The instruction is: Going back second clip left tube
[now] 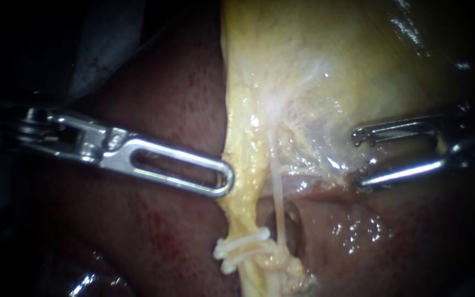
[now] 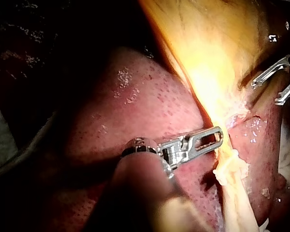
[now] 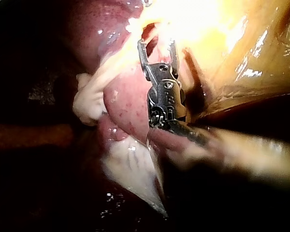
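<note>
L instrument (image 1: 225, 180) level from left, claw closed; R instrument (image 1: 356, 158) claw spread wide

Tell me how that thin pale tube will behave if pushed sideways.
Probably floppy: the thin pale tube is slender and spans a gap unsupported. Likely slippery: the liver beside it glistens wet. Possibly fragile, being far thinner than the clipped tube.

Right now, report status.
Left end effector shut, against yellow tissue. Right end effector open, off the left tube. White clips on it. Nothing blocking.
</note>
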Robot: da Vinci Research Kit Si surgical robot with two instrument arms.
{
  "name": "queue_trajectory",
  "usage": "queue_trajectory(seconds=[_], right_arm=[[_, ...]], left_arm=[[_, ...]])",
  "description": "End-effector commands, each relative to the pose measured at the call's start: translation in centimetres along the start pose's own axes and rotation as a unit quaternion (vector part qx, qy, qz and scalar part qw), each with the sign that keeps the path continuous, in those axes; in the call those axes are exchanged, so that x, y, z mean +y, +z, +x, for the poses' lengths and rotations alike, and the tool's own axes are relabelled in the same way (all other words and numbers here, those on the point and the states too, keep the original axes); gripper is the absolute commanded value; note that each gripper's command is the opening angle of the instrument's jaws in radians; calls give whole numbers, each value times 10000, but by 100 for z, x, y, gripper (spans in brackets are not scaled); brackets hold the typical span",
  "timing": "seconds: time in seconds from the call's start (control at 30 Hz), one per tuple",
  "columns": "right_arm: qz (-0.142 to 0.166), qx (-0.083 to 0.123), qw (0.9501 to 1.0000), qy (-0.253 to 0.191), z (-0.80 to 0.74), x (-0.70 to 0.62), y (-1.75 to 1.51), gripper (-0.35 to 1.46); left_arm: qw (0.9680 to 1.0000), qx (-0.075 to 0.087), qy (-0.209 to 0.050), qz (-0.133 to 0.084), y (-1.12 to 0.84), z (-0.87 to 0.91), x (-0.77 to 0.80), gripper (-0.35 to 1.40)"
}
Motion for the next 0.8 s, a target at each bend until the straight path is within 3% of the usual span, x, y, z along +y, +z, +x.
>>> queue_trajectory(seconds=[0.03, 0.23, 0.8], right_arm=[[1, 2, 10000, -3, 0, 0, -1, 47], [8, 0, 10000, -6, -2, -4, -2, 46], [12, -1, 10000, -6, -2, -4, -4, 46]], left_arm=[[10000, 22, 16, -15, 6, 1, 3, -35], [10000, 70, 22, -22, 27, 4, 15, -35], [10000, 84, 23, -14, 27, 3, 16, -35]])
